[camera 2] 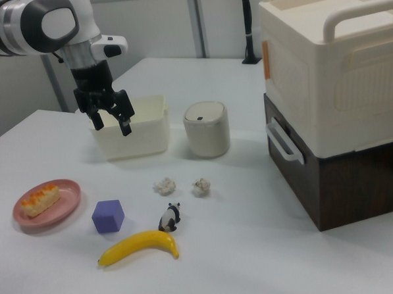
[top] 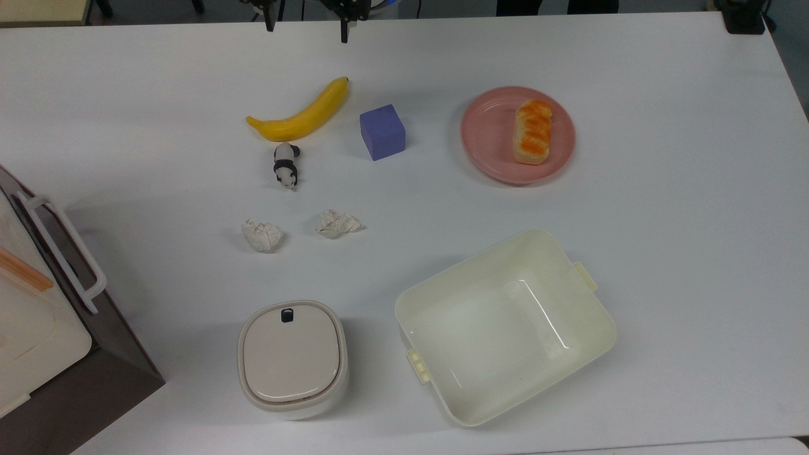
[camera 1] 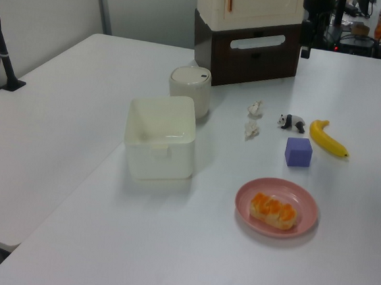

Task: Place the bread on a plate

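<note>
The bread (top: 533, 131), a small roll with an orange-brown top, lies on the right half of the pink plate (top: 483, 129), inside its rim. The left view shows the bread (camera 1: 274, 211) on the plate (camera 1: 306, 199) near the front, and the right view shows the bread (camera 2: 40, 198) and plate (camera 2: 64, 205) at its left. My gripper (top: 307, 28) hangs open and empty at the top view's upper edge, beyond the banana and far left of the plate. In the right view the gripper (camera 2: 111, 125) is high above the table, fingers spread.
A banana (top: 302, 114), a purple cube (top: 382, 131) and a panda figure (top: 285, 164) lie left of the plate in the top view. Two crumpled paper balls (top: 262, 235) (top: 337, 223), a lidded canister (top: 292, 357) and a cream tub (top: 603, 319) sit nearer. A brown-and-cream box (top: 57, 354) stands at the top view's left.
</note>
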`<act>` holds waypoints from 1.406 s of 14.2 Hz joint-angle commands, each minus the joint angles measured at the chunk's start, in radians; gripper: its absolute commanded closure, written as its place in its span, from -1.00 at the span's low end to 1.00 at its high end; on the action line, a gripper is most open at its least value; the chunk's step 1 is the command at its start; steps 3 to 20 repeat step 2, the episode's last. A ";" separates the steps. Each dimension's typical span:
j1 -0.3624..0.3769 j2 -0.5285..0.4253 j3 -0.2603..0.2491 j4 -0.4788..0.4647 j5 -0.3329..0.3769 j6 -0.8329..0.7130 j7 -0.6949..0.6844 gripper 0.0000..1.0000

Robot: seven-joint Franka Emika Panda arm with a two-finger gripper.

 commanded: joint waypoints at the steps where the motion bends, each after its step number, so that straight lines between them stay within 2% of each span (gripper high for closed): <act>1: 0.006 -0.004 -0.008 0.007 0.035 -0.028 -0.012 -1.00; 20: 0.007 -0.003 -0.007 0.007 0.037 -0.028 -0.012 -1.00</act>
